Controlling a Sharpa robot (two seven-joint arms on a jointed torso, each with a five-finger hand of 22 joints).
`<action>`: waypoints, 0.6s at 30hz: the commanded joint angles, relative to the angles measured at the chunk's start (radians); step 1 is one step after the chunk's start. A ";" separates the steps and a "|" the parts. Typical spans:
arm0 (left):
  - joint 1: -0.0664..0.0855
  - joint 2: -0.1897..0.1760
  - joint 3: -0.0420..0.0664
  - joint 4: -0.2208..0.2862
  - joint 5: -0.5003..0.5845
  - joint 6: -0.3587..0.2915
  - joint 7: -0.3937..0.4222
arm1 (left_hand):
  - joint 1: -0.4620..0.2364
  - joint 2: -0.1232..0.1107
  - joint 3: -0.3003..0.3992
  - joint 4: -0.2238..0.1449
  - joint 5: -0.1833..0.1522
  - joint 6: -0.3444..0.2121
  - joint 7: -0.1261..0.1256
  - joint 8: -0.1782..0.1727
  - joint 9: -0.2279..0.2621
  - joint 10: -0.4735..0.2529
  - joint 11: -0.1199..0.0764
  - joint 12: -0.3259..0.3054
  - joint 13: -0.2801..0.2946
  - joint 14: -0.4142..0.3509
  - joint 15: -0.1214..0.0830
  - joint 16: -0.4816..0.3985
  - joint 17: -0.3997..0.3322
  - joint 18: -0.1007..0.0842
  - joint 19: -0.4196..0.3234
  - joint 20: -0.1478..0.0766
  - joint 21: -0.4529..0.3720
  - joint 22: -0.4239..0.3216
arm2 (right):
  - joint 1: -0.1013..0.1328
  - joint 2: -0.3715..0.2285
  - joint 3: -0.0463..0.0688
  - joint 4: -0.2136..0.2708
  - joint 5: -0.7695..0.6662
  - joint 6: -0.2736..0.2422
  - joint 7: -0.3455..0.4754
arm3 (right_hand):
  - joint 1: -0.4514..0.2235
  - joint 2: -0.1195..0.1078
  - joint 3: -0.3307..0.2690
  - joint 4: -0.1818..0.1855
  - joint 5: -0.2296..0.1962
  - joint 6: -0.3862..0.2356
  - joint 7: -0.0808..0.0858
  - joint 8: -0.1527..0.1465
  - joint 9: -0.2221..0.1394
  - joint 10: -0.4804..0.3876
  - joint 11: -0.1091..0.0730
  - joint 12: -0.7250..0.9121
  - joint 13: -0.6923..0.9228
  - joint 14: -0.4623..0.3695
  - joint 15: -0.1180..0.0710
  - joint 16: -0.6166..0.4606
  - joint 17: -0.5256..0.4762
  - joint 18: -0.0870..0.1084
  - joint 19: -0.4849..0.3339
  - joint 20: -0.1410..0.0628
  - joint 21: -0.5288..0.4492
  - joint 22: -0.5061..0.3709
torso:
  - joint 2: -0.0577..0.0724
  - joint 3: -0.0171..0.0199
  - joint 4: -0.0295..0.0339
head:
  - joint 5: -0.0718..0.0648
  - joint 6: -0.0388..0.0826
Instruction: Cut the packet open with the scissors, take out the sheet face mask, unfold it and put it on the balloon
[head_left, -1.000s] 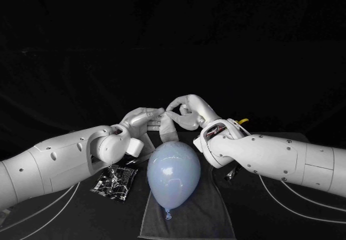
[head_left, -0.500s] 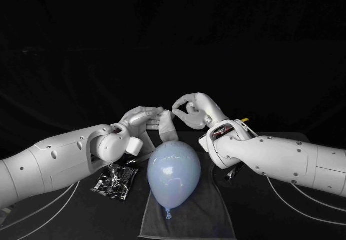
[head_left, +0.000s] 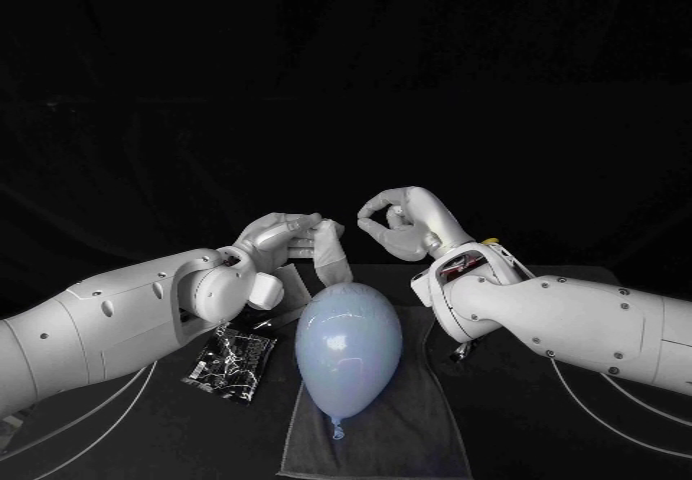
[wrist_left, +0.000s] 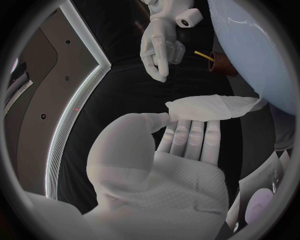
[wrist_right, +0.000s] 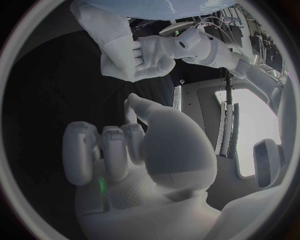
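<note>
Left hand (head_left: 281, 240): raised above the table (head_left: 216, 445) at 11 o'clock of the balloon (head_left: 346, 345); grasping the mask (head_left: 333, 256) between thumb and fingertips. In the left wrist view, thumb tip pressed on the strip where it lies across the straightened fingers.
Mask: white, folded into a narrow strip, at 12 o'clock of the balloon; upper end in the left hand, lower end hanging down to the balloon's top. Touching the balloon or just clear of it: cannot tell.
Right hand (head_left: 398, 222): raised at 1 o'clock of the balloon, near the mask but apart from it; clenched, fingers curled in, thumb tip against a fingertip in a ring, nothing inside.
Balloon: pale blue, lying lengthwise on the towel (head_left: 389, 430) between the two forearms, knot pointing to 6 o'clock.
Towel: dark grey, spread flat under the balloon, long side running from 12 to 6 o'clock.
Packet (head_left: 231, 362): black and glossy, flat on the table at 8 o'clock of the balloon, just beside the towel's edge, under the left forearm, free of both hands.
</note>
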 joint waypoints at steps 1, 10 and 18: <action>0.002 0.002 0.001 -0.002 0.000 -0.001 0.019 | 0.009 -0.003 0.006 0.000 0.004 0.000 0.001 0.001 0.001 0.002 0.001 -0.003 -0.001 0.001 0.000 0.000 0.002 0.018 0.006 -0.002 0.005 0.000 | 0.000 0.001 0.001 0.002 0.022 0.018 0.023 | -0.010 -0.002 0.007 0.001 0.004 -0.005 -0.003 0.016 0.046 0.027 -0.006 -0.024 0.168 0.104 -0.007 0.004 0.263 -0.008 0.055 -0.006 -0.012 0.225 | -0.001 0.0000 0.0001 | 0.001 0.001; 0.002 0.005 0.001 0.000 -0.002 0.003 0.019 | 0.009 -0.003 0.006 0.000 0.004 0.000 0.001 0.001 0.001 0.002 0.001 -0.003 -0.001 0.001 0.000 0.000 0.002 0.018 0.006 -0.002 0.005 0.000 | 0.000 0.046 0.001 -0.033 0.038 0.013 0.033 | -0.090 -0.083 -0.063 0.037 0.004 -0.159 0.072 -0.111 -0.008 -0.016 0.057 -0.082 0.132 0.104 0.045 0.004 0.263 -0.002 0.040 0.026 -0.049 0.215 | 0.002 -0.0016 0.0022 | -0.004 0.005; 0.002 0.007 0.002 0.006 -0.006 0.004 0.018 | 0.009 -0.003 0.006 0.000 0.004 0.000 0.001 0.001 0.001 0.002 0.001 -0.003 -0.001 0.001 0.000 0.000 0.002 0.018 0.006 -0.002 0.005 0.000 | 0.000 0.090 0.001 -0.081 -0.002 0.052 -0.019 | -0.097 -0.097 -0.092 0.051 0.004 -0.173 0.084 -0.148 -0.024 -0.035 0.070 -0.104 0.118 0.104 0.057 0.004 0.263 0.002 0.031 0.040 -0.071 0.208 | 0.000 -0.0023 0.0032 | -0.004 0.004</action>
